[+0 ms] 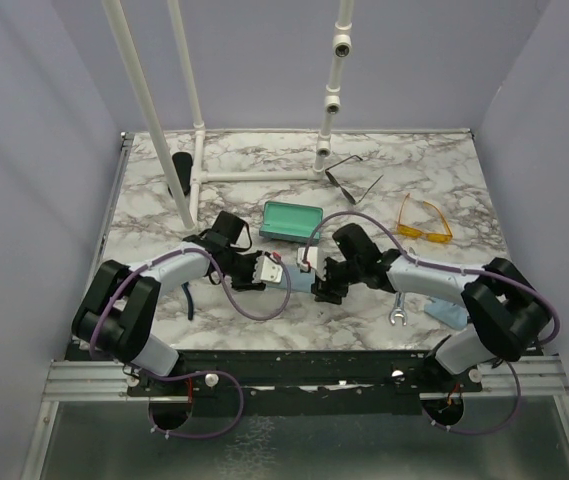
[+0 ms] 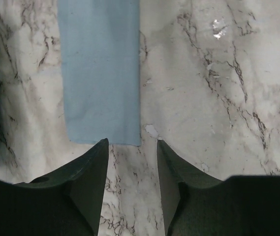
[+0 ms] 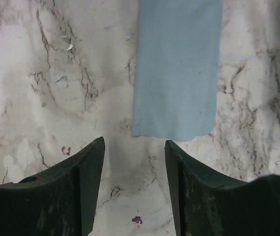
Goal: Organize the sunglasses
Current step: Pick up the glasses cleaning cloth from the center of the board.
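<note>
Two pairs of sunglasses lie at the back right of the marble table: a thin dark wire pair (image 1: 352,180) and a translucent yellow-orange pair (image 1: 424,222). Neither is near a gripper. My left gripper (image 1: 276,272) and right gripper (image 1: 316,285) face each other low over the table's middle front. A light-blue cloth strip (image 2: 100,73) lies flat between them. In the left wrist view the gripper (image 2: 132,142) is open, empty, just short of the cloth's end. The right gripper (image 3: 134,140) is likewise open over bare marble before the cloth (image 3: 176,69).
An open teal case (image 1: 292,220) lies just behind the grippers. A black cylinder-like case (image 1: 180,172) stands at the back left by the white pipe frame (image 1: 254,172). A wrench (image 1: 398,312) and a light-blue object (image 1: 447,315) lie near the right arm's base.
</note>
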You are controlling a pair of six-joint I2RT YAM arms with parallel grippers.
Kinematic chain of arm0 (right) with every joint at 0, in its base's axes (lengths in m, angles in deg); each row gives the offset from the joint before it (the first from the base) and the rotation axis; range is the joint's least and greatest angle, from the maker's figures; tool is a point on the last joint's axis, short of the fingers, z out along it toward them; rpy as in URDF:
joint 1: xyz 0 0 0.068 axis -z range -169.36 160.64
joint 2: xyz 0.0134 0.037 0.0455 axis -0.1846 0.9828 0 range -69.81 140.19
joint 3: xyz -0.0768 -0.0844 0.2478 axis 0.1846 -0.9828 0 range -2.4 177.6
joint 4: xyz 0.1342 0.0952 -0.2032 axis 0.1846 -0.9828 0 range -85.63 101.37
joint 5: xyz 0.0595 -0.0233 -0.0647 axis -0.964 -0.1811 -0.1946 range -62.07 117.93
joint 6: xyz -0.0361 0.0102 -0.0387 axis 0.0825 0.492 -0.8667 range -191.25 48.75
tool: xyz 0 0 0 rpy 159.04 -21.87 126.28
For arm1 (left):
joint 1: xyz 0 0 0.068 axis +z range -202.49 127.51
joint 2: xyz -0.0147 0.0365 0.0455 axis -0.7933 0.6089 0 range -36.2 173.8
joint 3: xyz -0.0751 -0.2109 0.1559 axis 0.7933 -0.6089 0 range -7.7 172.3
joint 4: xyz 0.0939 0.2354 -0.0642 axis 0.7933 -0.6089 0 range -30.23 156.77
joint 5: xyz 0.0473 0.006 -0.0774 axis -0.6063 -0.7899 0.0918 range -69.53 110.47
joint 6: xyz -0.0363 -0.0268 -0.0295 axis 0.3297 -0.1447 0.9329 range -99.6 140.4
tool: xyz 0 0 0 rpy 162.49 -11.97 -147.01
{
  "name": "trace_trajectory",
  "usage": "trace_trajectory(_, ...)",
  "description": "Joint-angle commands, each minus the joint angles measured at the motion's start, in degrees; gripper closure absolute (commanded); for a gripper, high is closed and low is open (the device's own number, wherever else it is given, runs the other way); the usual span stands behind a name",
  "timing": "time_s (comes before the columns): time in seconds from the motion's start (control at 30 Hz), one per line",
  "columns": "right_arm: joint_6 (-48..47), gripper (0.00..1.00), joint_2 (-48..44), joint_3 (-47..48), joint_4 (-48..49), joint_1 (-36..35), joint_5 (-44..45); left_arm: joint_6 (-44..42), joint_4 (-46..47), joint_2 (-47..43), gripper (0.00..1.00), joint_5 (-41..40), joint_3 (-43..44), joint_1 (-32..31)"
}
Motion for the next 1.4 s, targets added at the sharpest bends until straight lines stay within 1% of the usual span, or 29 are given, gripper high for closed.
trace_trajectory(0.0, -6.35, 0.44, 2.01, 0.77, -3.14, -1.92, 3.79, -13.8, -2.36, 0.1, 0.55, 5.83, -1.43, -0.09)
trace_trajectory(0.1, -7.03, 0.44, 3.77, 1.91, -3.45, -1.92, 4.69, -14.59, -2.72, 0.77, 0.54, 5.78, -0.88, -0.21)
trace_trajectory(0.23, -6.76, 0.45, 6.68, 4.33, -5.43, -1.96, 5.26, -13.9, -2.74, 1.83, 0.53, 3.61, -0.11, -1.13)
trace_trajectory(0.33, -6.5, 0.51, 8.1, 5.74, -7.03, -1.96, 4.99, -12.11, -2.87, 2.03, 0.6, 1.09, 0.02, -0.87)
trace_trajectory(0.37, -6.54, 0.52, 8.45, 6.19, -7.48, -1.96, 4.86, -12.2, -3.14, 1.75, 0.61, 1.18, -0.25, -0.42)
trace_trajectory(0.43, -6.69, 0.54, 9.28, 6.94, -8.53, -1.96, 4.26, -14.21, -4.29, 0.78, 0.61, 2.75, -1.04, 1.5)
trace_trajectory(0.5, -6.76, 0.59, 10.23, 8.04, -10.22, -1.96, 3.73, -15.08, -5.14, -0.25, 0.61, 3.97, -1.65, 2.76)
trace_trajectory(0.6, -6.22, 0.6, 11.91, 9.63, -13.12, -1.91, 3.62, -15.19, -6.62, -0.57, 0.61, 3.09, -1.28, 2.99)
trace_trajectory(0.67, -5.42, 0.66, 12.81, 9.8, -13.99, -1.96, 4.63, -14.95, -7.38, -0.63, 0.61, 3.02, -0.76, 2.99)
trace_trajectory(0.83, -1.53, 0.73, 13.18, 10.01, -14.18, -1.96, 5.19, -15.02, -8.48, -0.34, 0.59, 4.12, 0.18, 2.93)
trace_trajectory(1.03, 1.76, 0.91, 12.34, 9.74, -13.34, -1.96, 5.3, -11.65, -8.98, 0.59, 0.56, 4.35, 1.41, 0.88)
trace_trajectory(1.07, 2.64, 0.95, 12.14, 9.79, -13.43, -1.96, 4.88, -11.64, -8.98, 0.67, 0.56, 4.2, 1.3, 0.34)
trace_trajectory(1.13, 4.06, 0.99, 11.35, 9.81, -13.27, -1.96, 3.38, -11.77, -8.98, 0.98, 0.54, 4.05, 1.14, -0.63)
trace_trajectory(1.27, 7.65, 0.99, 9.43, 10.44, -13.37, -1.35, 0.56, -10.46, -7.42, 1.58, 0.54, 3.01, 1.09, -2.46)
trace_trajectory(1.37, 10.38, 1.0, 8.85, 11.22, -13.74, -0.27, -2.1, -6.97, -3.28, 0.97, 0.54, 1.71, 0.14, -3.78)
